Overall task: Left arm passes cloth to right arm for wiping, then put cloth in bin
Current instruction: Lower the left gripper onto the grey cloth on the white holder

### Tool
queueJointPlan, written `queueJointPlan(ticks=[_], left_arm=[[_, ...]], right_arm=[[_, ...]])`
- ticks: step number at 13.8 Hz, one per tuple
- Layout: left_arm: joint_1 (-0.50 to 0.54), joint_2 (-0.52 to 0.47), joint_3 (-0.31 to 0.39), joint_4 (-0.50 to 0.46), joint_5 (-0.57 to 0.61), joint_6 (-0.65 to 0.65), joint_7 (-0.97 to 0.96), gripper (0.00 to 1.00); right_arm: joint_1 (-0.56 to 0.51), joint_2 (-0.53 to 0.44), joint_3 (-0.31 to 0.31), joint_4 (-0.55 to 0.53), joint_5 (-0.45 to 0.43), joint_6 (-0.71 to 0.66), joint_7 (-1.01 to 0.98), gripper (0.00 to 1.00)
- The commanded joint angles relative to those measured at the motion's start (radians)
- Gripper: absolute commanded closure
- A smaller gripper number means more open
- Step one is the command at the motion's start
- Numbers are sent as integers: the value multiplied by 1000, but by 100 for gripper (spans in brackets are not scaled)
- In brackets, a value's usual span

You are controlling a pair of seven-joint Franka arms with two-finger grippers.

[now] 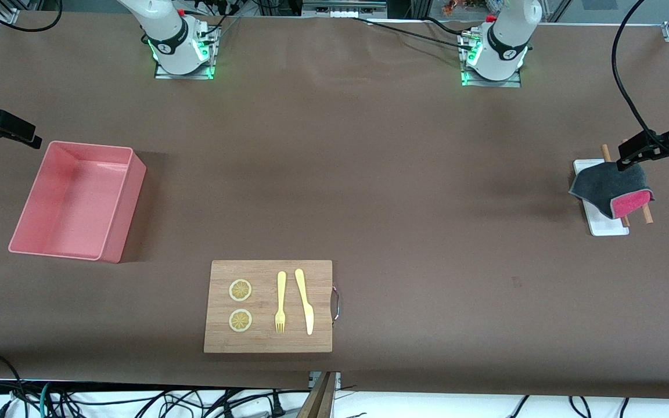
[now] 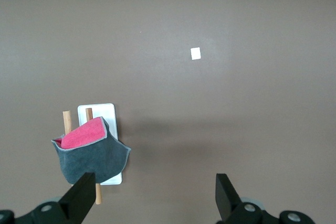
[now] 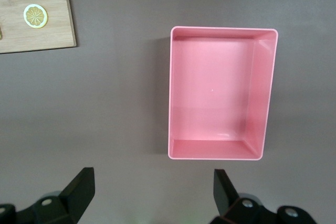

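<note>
Cloth draped on two wooden rods over narrow white tray, at left arm's end of table.
Grey face up, pink face showing at fold, on edge nearer front camera. Left gripper up in air just beside cloth, over bare table, fingers spread wide, holding nothing. Right gripper up in air beside bin, at right arm's end of table, fingers spread wide, holding nothing. Bin upright, nothing inside. Wooden cutting board nearer front camera than bin, carrying two lemon slices, yellow fork, yellow knife. Small white square on table, seen only from left wrist.
</note>
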Motion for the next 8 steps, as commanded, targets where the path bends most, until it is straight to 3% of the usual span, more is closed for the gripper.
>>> queueJointPlan(ticks=[1,8], left_arm=[[6,4,-7,17,-27,-44,-5,0],[6,12,-7,15,-28,-45,-45,0]], right_arm=[[-7,7,0,20,17,-4,6,0],[-7,7,0,20,20,-4,6,0]])
